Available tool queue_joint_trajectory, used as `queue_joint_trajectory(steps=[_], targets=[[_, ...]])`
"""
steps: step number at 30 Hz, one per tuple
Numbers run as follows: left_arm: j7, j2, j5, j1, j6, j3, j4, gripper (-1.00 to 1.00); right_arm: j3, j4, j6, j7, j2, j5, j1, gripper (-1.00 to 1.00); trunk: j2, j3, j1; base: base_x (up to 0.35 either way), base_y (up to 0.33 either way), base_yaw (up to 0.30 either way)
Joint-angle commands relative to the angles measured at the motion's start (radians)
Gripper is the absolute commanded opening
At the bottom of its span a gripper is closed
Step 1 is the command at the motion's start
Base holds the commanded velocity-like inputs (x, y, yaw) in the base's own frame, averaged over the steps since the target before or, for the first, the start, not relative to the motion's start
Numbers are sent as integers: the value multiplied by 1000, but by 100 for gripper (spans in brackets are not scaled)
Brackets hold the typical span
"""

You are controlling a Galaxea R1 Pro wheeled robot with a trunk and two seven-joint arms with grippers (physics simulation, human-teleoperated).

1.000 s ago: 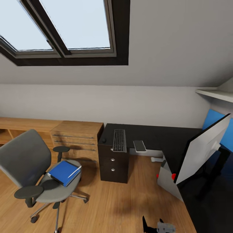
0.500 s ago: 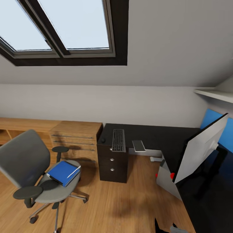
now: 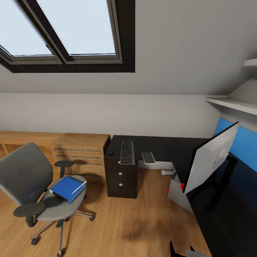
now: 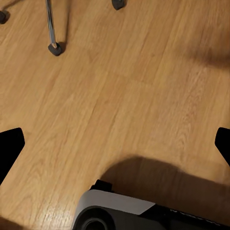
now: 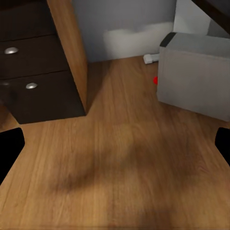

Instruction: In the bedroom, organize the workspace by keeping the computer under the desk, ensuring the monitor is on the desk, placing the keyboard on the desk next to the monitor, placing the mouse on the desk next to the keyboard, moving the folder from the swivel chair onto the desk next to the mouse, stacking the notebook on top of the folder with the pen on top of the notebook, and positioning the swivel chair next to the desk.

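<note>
The grey swivel chair (image 3: 26,180) stands on the wood floor at the left, apart from the desk (image 3: 160,145). The blue folder (image 3: 67,189) lies on its seat, with the white pen (image 3: 79,186) on top. The keyboard (image 3: 126,152) lies on the black desk, with a small dark mouse (image 3: 110,153) to its left and the grey notebook (image 3: 148,157) to its right at the desk's edge. The monitor (image 3: 210,159) stands tilted on the right wing. The computer (image 3: 177,191) (image 5: 196,76) sits under it. My left gripper (image 4: 115,143) and right gripper (image 5: 115,148) hang open over the floor, holding nothing.
A black drawer unit (image 3: 120,178) (image 5: 33,81) holds up the desk's left end. A low light-wood shelf unit (image 3: 78,150) runs along the wall behind the chair. A blue wall panel (image 3: 244,142) and white shelf (image 3: 232,103) are at the right. Chair castors (image 4: 55,48) show near my base.
The whole head view has shifted, so the camera has moved and the room sits further left in it. The arm tip at the bottom edge has dropped lower and to the right.
</note>
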State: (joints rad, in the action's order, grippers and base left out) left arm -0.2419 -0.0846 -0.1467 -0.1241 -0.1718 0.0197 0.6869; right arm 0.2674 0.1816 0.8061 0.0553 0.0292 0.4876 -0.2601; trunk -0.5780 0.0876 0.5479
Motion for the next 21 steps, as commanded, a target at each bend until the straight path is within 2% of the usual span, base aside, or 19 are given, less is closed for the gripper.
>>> queue_joint_trajectory(steps=[1, 5, 14, 21], targets=[[-3, 0, -10, 0, -3, 2, 1, 100, 4, -1, 3, 5, 0, 11, -1, 100, -2, 2, 0, -2, 0, -1], [-2, 0, -10, 0, -4, 3, 1, 100, 0, -1, 4, 4, 1, 13, -1, 100, -2, 2, 0, -43, 50, -27], [-2, 0, -10, 0, -3, 3, 0, 100, 1, -1, 6, 3, 0, 13, -1, 100, -2, 2, 0, -156, 215, -165], [-2, 0, -11, 0, -2, 2, -2, 100, -6, 3, 24, -6, -9, 16, -1, 100, -2, 2, 0, -10, 17, -8]])
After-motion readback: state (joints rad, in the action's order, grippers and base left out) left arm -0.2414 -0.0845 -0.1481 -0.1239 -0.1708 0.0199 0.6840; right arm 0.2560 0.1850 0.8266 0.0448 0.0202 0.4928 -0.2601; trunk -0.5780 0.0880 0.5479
